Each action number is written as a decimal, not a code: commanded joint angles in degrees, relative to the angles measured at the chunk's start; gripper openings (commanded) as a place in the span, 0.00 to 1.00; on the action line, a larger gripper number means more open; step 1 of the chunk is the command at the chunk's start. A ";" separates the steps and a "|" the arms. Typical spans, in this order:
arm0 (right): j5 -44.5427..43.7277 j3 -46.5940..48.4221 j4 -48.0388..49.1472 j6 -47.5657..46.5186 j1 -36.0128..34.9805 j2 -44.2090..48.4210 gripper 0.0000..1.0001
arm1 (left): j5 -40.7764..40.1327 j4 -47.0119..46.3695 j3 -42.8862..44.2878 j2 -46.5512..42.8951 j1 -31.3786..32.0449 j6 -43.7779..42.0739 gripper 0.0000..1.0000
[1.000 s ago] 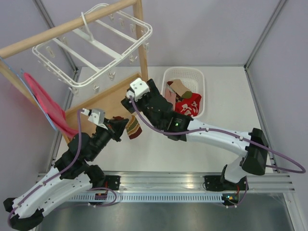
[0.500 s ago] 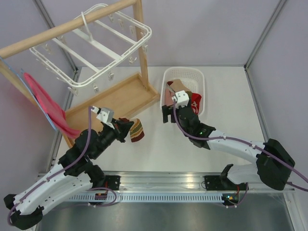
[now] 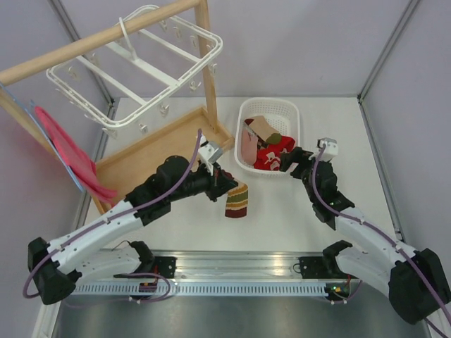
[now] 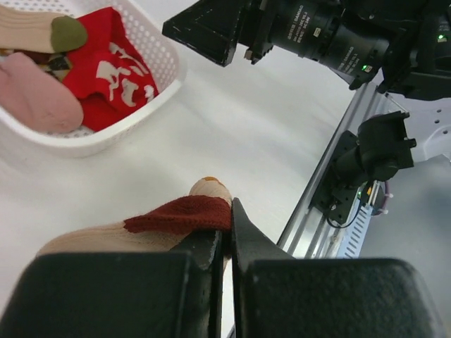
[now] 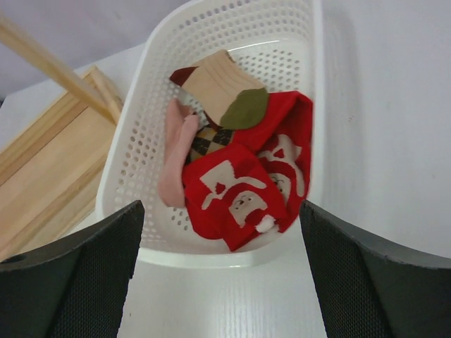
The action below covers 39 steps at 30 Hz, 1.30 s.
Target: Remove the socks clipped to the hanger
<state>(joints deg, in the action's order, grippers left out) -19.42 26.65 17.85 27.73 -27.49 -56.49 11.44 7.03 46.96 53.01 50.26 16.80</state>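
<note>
I've got the left gripper (image 3: pixel 228 187) clamped shut on the striped sock (image 3: pixel 237 202), pinching it by its dark red end in the wrist view. The rest of the sock hangs down over the table (image 3: pixel 282 211), between the wooden base of the rack (image 3: pixel 206 56) and the basket (image 3: pixel 296 116), touching neither that I can see. The right gripper (image 3: pixel 291 160) is at the near right corner of the basket with its jaws wide apart and nothing between them. Its camera looks straight into the basket. In there I see two red socks (image 5: pixel 239 193) with white marks on top, a pink sock (image 5: pixel 176 158) along the left wall, and a tan sock (image 5: pixel 222 88) with a green toe towards the far end. A bit of checkered fabric shows underneath. The hanger (image 3: pixel 134 76) hangs by its hook from the rack's top bar at the far left, tilted, with its clips dangling along the frame, well apart from both arms.
</note>
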 commanded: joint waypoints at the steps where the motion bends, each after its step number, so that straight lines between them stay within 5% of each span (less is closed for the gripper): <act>1: 4.03 -2.74 -0.88 7.42 4.97 3.40 0.95 | 7.97 -5.88 6.99 6.64 0.19 -2.64 0.02; 8: 11.67 -7.67 -0.88 14.81 18.94 11.21 0.95 | 14.74 -5.10 29.01 27.11 -0.86 -2.91 0.02; 20: 14.67 -7.94 -8.26 12.62 25.64 21.67 0.95 | 11.85 2.55 69.81 61.31 -6.57 0.86 0.02; 39: 18.63 -8.99 -14.94 9.63 25.99 29.77 0.95 | 4.65 -3.60 75.47 77.59 -12.38 3.94 0.02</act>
<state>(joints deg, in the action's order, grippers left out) -2.24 18.37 3.64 38.54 -1.65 -27.05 17.43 6.98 119.20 129.91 37.85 18.44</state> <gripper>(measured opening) 0.946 0.033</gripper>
